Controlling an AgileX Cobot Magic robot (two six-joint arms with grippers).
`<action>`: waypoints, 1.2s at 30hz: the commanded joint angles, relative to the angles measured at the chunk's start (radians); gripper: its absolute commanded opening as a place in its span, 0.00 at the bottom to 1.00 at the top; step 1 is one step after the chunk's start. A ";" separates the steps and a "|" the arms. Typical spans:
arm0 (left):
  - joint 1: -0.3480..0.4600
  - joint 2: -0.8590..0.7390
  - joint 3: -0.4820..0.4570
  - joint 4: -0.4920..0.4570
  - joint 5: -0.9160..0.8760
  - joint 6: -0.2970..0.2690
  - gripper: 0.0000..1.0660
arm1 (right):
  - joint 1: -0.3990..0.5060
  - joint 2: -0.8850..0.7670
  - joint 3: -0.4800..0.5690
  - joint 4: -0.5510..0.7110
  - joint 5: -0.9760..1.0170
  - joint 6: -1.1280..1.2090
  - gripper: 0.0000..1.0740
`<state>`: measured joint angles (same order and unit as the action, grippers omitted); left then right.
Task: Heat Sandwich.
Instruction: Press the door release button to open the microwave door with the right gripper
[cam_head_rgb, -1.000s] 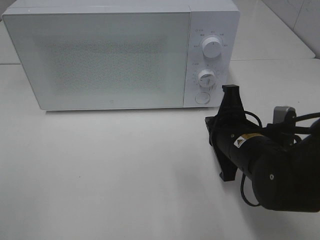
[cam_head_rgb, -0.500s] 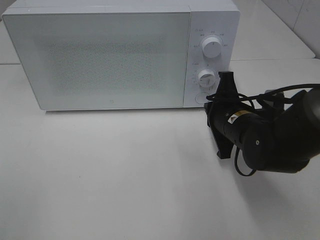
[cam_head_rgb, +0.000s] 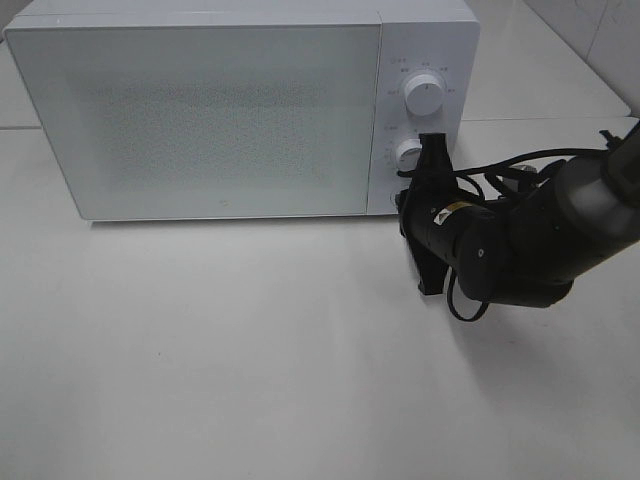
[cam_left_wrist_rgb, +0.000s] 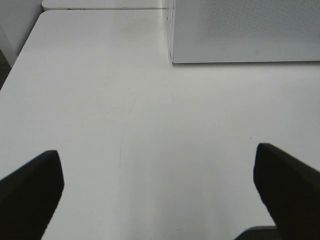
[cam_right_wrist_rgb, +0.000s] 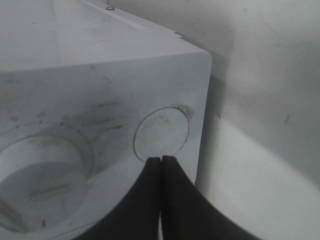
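The white microwave (cam_head_rgb: 220, 110) stands at the back of the table with its door closed. The sandwich is out of view. My right gripper (cam_head_rgb: 404, 205) is shut and empty, turned on its side, with its tips at the microwave's lower right front corner. In the right wrist view the closed fingertips (cam_right_wrist_rgb: 161, 159) touch the lower edge of the round door button (cam_right_wrist_rgb: 162, 132). My left gripper (cam_left_wrist_rgb: 160, 200) is open and empty above bare table, short of the microwave's front left corner (cam_left_wrist_rgb: 172, 55); it does not show in the exterior view.
Two white dials (cam_head_rgb: 425, 97) (cam_head_rgb: 407, 152) sit on the control panel above the button; the lower dial (cam_right_wrist_rgb: 40, 185) shows beside the button in the right wrist view. The white table (cam_head_rgb: 200, 350) stretches in front of the microwave. A table seam runs behind on the right.
My right arm has moved left and toward the microwave, bringing the shut gripper from the open table up to the round button below the dials. The microwave has not moved.
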<state>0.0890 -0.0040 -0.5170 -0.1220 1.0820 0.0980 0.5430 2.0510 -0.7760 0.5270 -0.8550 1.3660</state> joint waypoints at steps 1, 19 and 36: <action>-0.006 -0.020 0.001 -0.009 -0.009 -0.007 0.92 | -0.020 0.023 -0.038 -0.023 0.009 -0.009 0.00; -0.006 -0.020 0.001 -0.008 -0.009 -0.006 0.92 | -0.043 0.090 -0.115 0.008 -0.033 -0.036 0.00; -0.006 -0.020 0.001 -0.008 -0.009 -0.006 0.92 | -0.043 0.092 -0.200 0.009 -0.240 -0.079 0.00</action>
<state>0.0890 -0.0040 -0.5170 -0.1220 1.0820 0.0980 0.5190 2.1600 -0.9000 0.5640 -0.8890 1.3140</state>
